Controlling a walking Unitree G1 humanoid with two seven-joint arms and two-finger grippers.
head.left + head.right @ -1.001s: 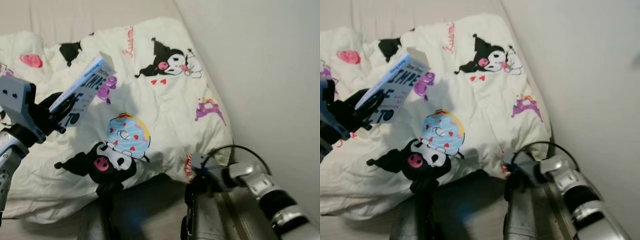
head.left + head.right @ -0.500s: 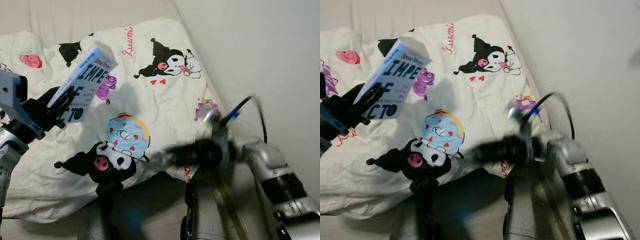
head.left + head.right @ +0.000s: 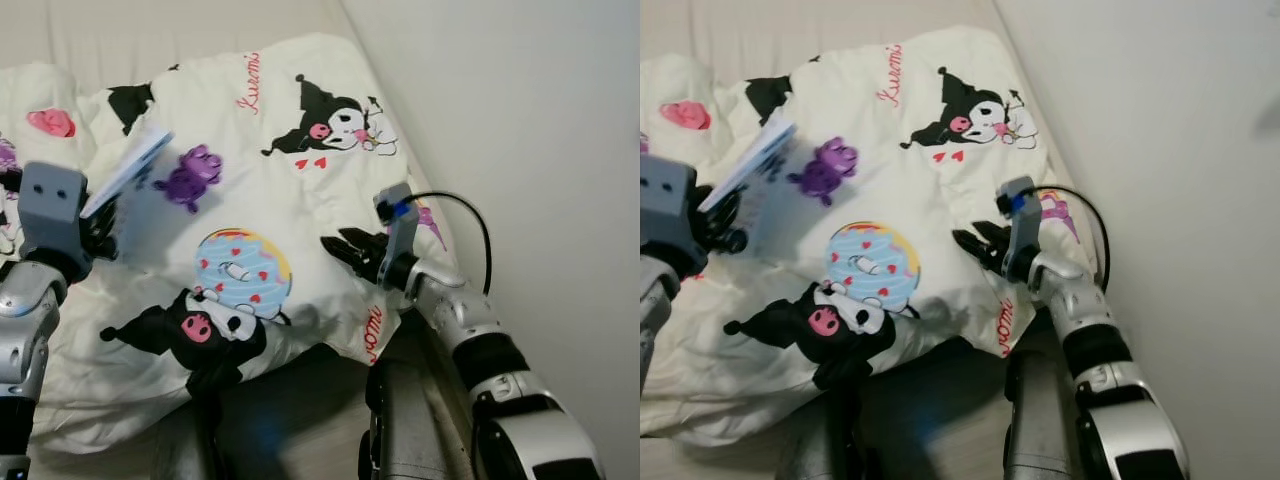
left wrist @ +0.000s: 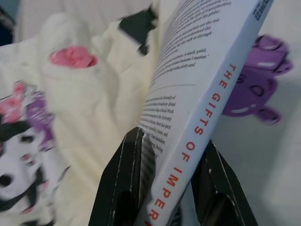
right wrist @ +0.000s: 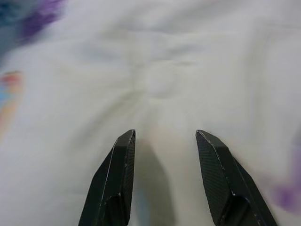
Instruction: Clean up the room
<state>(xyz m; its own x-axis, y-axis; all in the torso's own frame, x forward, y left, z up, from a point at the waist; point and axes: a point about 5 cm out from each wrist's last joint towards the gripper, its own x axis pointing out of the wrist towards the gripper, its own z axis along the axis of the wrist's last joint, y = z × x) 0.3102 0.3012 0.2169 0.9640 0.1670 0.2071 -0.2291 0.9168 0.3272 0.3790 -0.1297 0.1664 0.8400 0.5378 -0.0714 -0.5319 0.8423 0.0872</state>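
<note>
Left wrist view is showing the left gripper (image 4: 171, 183) pinching one white book (image 4: 207, 94), its spine reading "THE GIFTS OF IMPER" in orange. At three o'clock the right gripper (image 3: 345, 248) is hovering over the duvet (image 3: 300, 200), fingers spread apart. Farther off, at twelve o'clock, pink script is reading "Kuromi" (image 3: 247, 82).

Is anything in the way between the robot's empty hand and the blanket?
Nothing visible. The right gripper hangs open just above the white cartoon blanket, with only bare blanket between and ahead of its fingers. The left gripper is busy holding a book.
</note>
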